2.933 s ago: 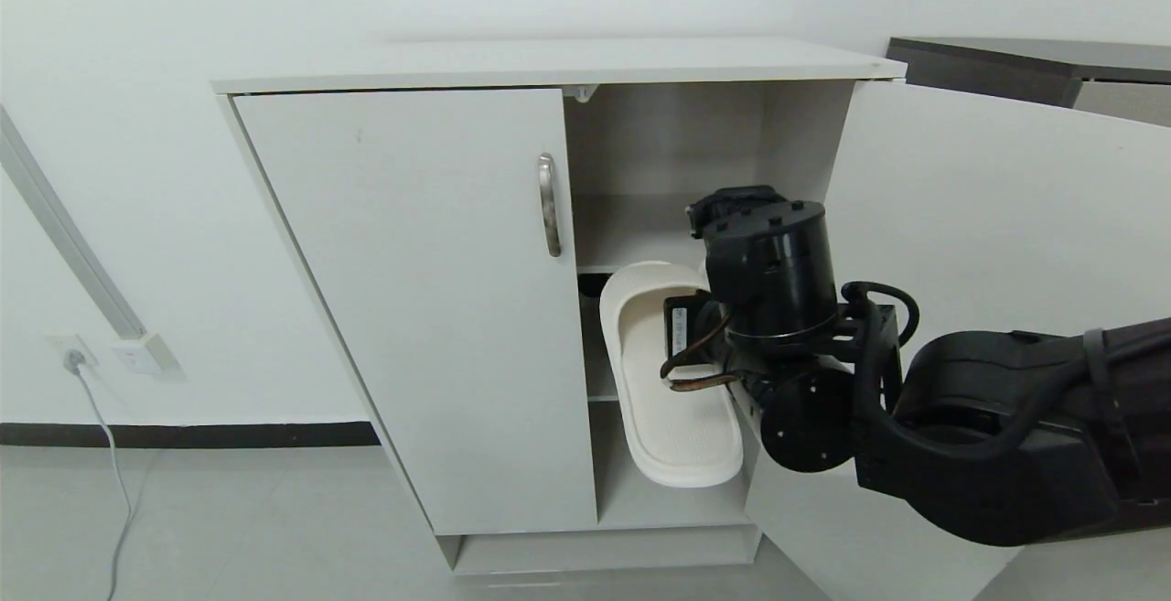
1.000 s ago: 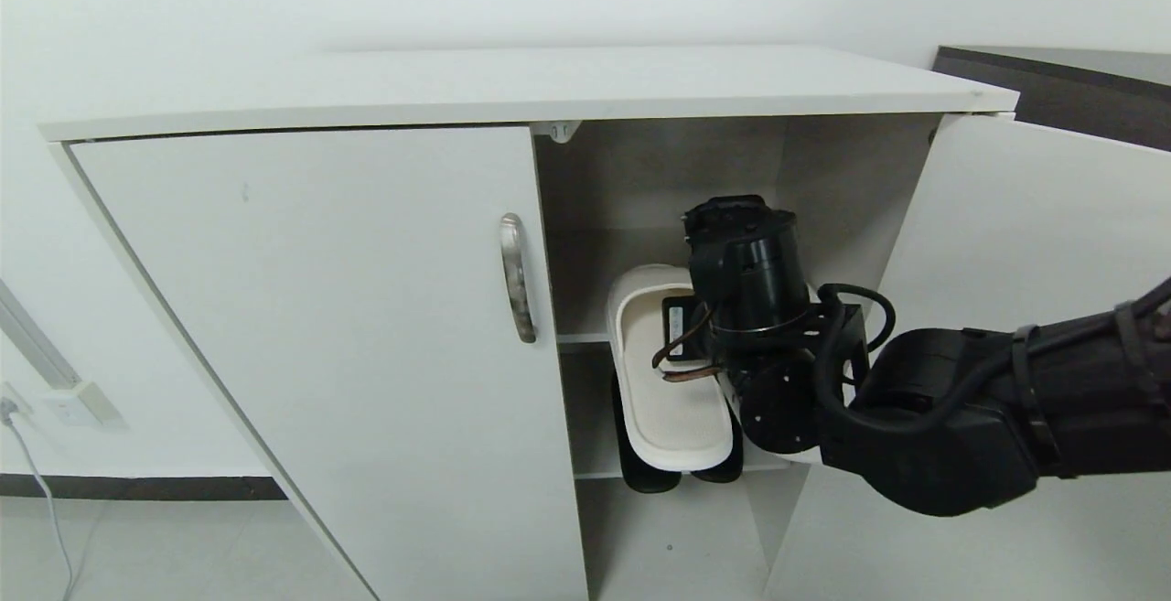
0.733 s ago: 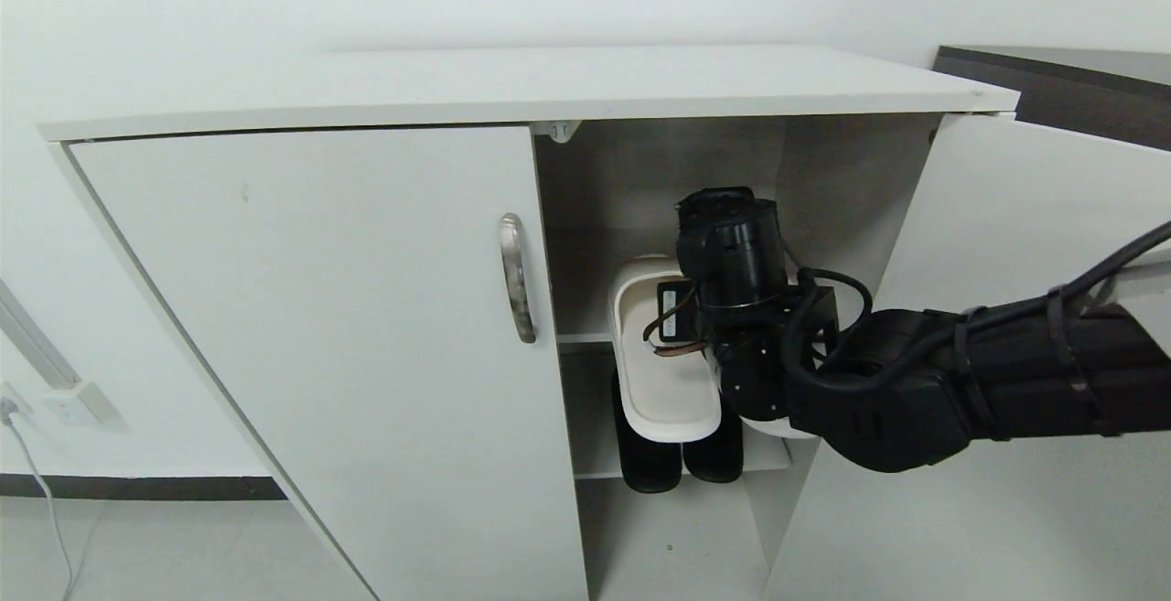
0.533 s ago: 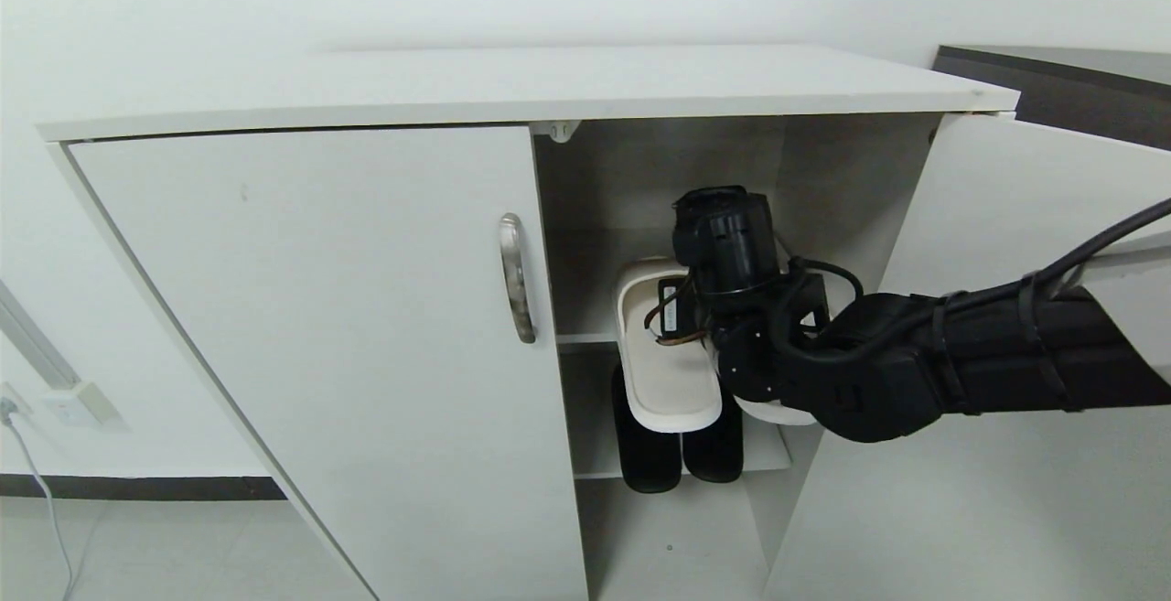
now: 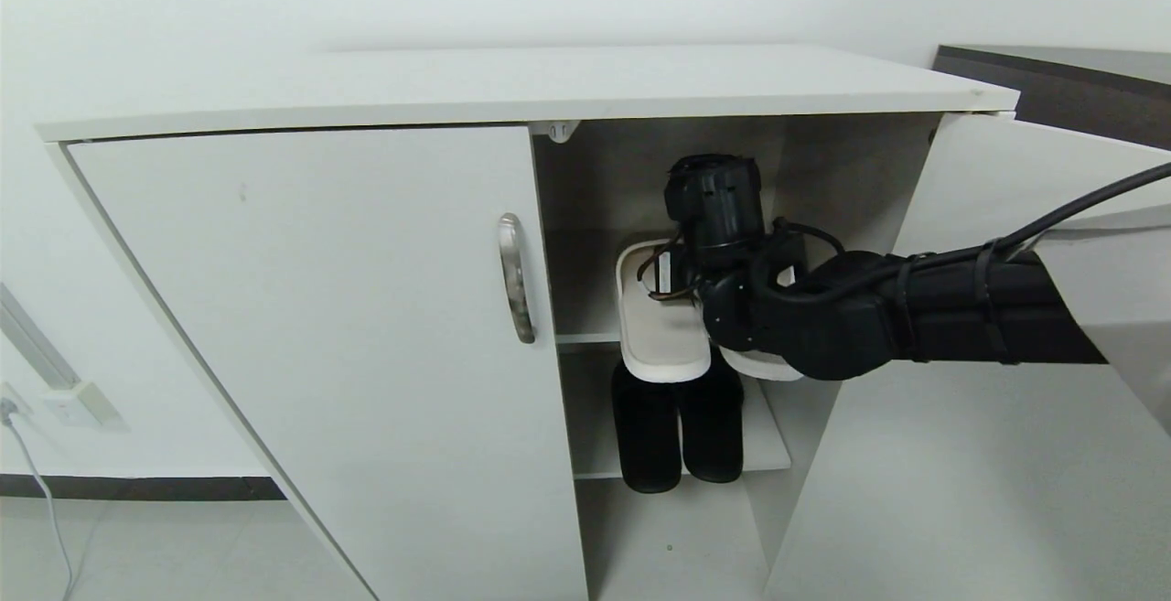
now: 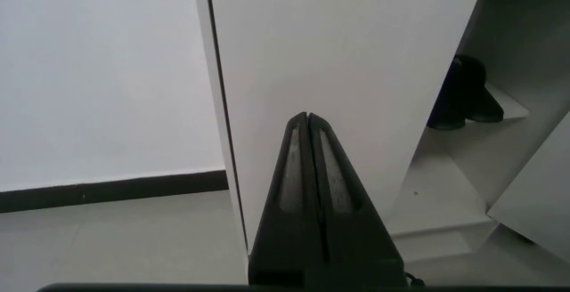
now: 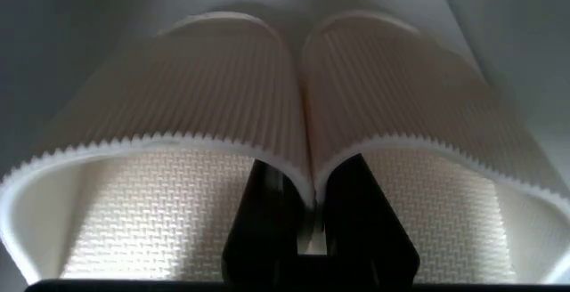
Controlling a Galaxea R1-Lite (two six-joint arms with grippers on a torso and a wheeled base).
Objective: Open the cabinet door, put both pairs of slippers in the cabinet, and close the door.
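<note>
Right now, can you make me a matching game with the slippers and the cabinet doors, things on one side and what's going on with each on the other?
Things:
1. white slippers
2. black slippers
3. left door
4. right door

States:
A. swung open
B. held in the right gripper
C. shut
D. lying on a shelf

Pairs: 1-B, 2-D, 3-C, 4-A.

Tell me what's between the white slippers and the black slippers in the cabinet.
A shelf board: the white slippers held by the right gripper are above it, the black slippers below. The head view shows this.
</note>
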